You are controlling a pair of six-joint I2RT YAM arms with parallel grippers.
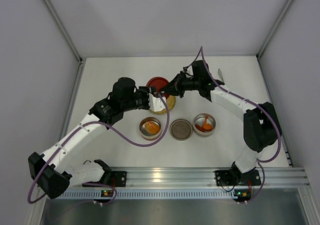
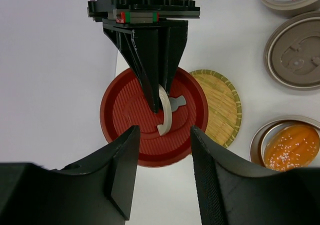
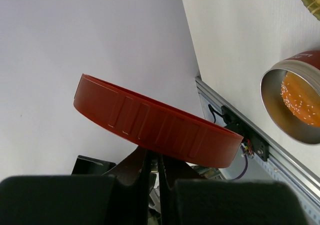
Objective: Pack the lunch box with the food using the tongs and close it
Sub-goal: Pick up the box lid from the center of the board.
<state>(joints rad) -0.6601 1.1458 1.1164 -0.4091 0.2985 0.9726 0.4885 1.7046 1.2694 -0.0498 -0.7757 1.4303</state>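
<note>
My right gripper (image 1: 169,88) is shut on the white handle (image 2: 167,116) of a round red lid (image 2: 125,115) and holds it tilted above the table at the back. From the right wrist the lid (image 3: 150,120) shows side-on just over the pinched fingers (image 3: 145,160). My left gripper (image 2: 162,135) hovers in front of the lid, jaws apart with nothing between them. Orange food (image 1: 152,128) lies in the left tin (image 1: 142,128). Red-orange food (image 1: 203,126) lies in the right tin (image 1: 213,122). A slim silver tip, perhaps the tongs (image 1: 220,75), pokes out behind the right arm.
A grey round tin part (image 1: 181,130) sits between the two filled tins. A yellow woven plate (image 2: 220,105) lies under and beside the raised lid. White walls enclose the table on three sides, and the arm bases and a metal rail (image 1: 170,177) run along the near edge.
</note>
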